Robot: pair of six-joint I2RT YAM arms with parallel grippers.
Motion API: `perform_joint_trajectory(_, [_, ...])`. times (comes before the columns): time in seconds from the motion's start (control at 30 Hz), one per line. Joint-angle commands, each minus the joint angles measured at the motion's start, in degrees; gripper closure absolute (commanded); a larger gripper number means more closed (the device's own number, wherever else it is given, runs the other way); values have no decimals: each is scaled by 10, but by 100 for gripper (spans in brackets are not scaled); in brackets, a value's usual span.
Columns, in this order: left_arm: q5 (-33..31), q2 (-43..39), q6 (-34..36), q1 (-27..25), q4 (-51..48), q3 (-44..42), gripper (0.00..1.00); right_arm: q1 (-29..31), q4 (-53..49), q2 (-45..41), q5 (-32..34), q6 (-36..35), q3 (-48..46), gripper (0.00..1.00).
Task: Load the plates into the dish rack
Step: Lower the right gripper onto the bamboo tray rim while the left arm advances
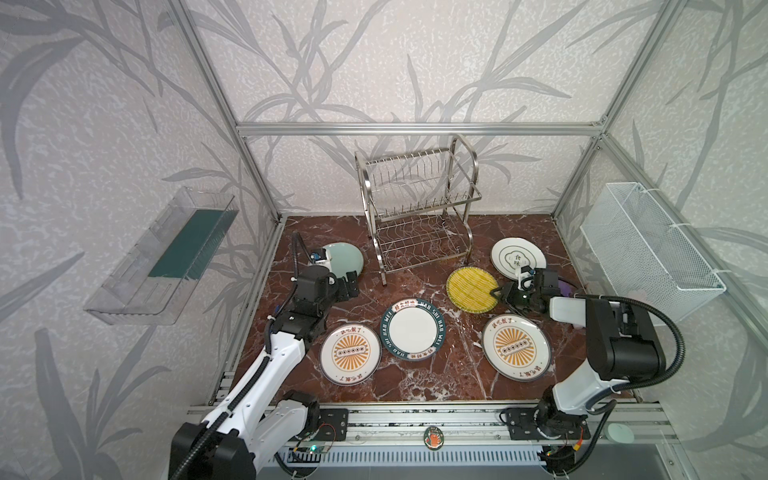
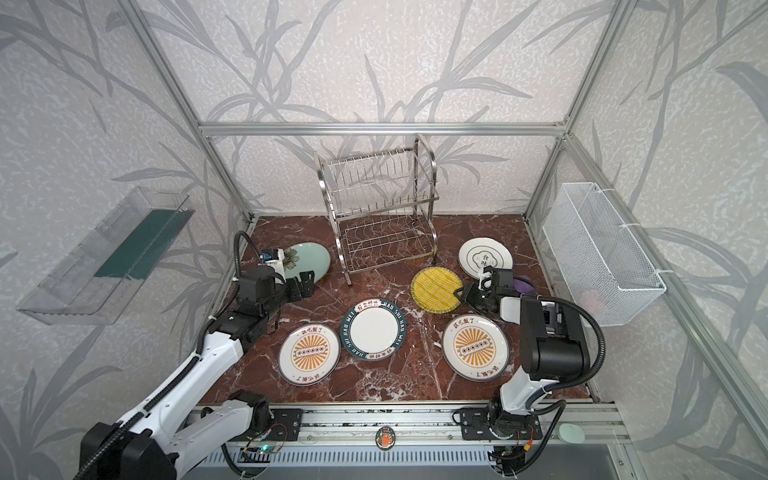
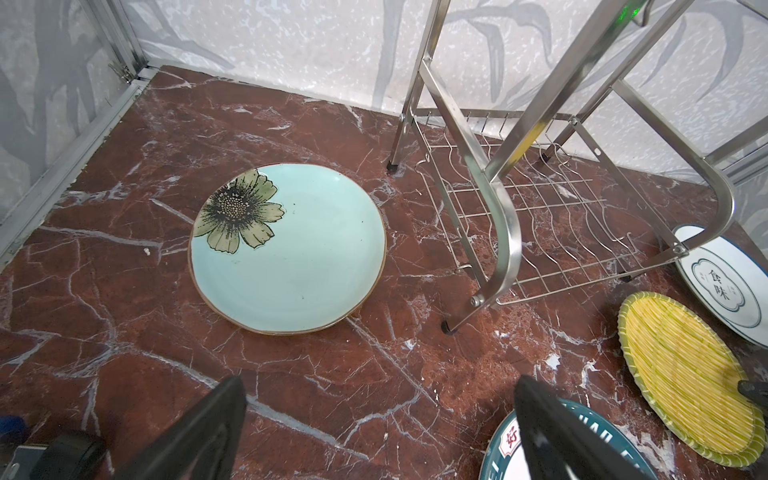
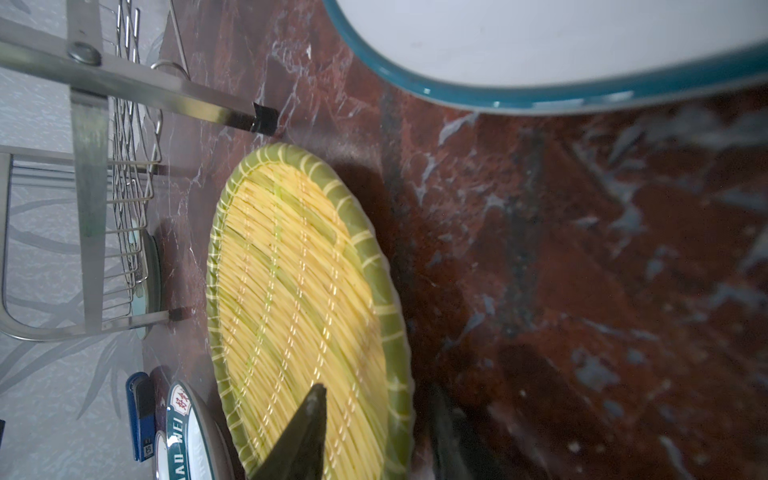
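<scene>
Yellow ribbed plate (image 1: pixel 473 289) lies flat on the counter (image 1: pixel 436 382), right of middle, with its far edge just beside the front right leg of the dish rack (image 1: pixel 415 208). The rack stands empty at the middle of the back edge. My right claw (image 1: pixel 497 293) is at the plate's near rim. The right wrist view shows one finger over the ribbed face and the other outside the rim, so I'm straddling it, but I can't tell if I'm clamped yet. My left claw (image 3: pixel 380 382) is spread wide and holds nothing, raised near the left edge, facing the celadon flower plate (image 3: pixel 291 249). Handling guess: woven bamboo, textured and light, won't chip if knocked. Flat on marble, the raised rim looks like the only hold, so bite deep there or it'll likely pivot and slip. In the way: the rack leg close behind the plate, the white outline-motif plate (image 1: pixel 518 257) near the back right, a sunburst plate (image 1: pixel 516 347) toward the front right, and the green-rimmed plate (image 1: pixel 412 328) at centre. The other sunburst plate (image 1: pixel 350 353) is front left, well apart. The plate likely has to go on edge between the top-tier prongs.
</scene>
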Motion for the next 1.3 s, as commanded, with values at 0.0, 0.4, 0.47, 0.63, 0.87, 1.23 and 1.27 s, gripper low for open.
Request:
perform_joint_trajectory(0.0, [-12,-4,10,-4,-8,3,2,-3,16,12,-15,7,-6,63])
perform_joint_trajectory(0.4, [27,-33,20,-7,22,-15,2,-5,19,8,-17,13,-9,70])
perform_joint_trajectory(0.47, [43,-41,15,-8,38,-21,3,-6,18,5,-17,13,-8,72])
perform_joint_trajectory(0.63, [43,-58,14,-9,34,-22,4,-7,16,3,-19,13,-8,76])
perform_joint_trajectory(0.87, [78,-68,20,-11,50,-28,4,-8,17,-1,-17,13,-11,80])
perform_joint_trajectory(1.23, [78,-64,31,-15,39,-25,5,-12,11,-18,-24,14,-11,88])
perform_joint_trajectory(1.27, [79,-64,32,-15,37,-24,5,-12,10,-20,-25,14,-11,89])
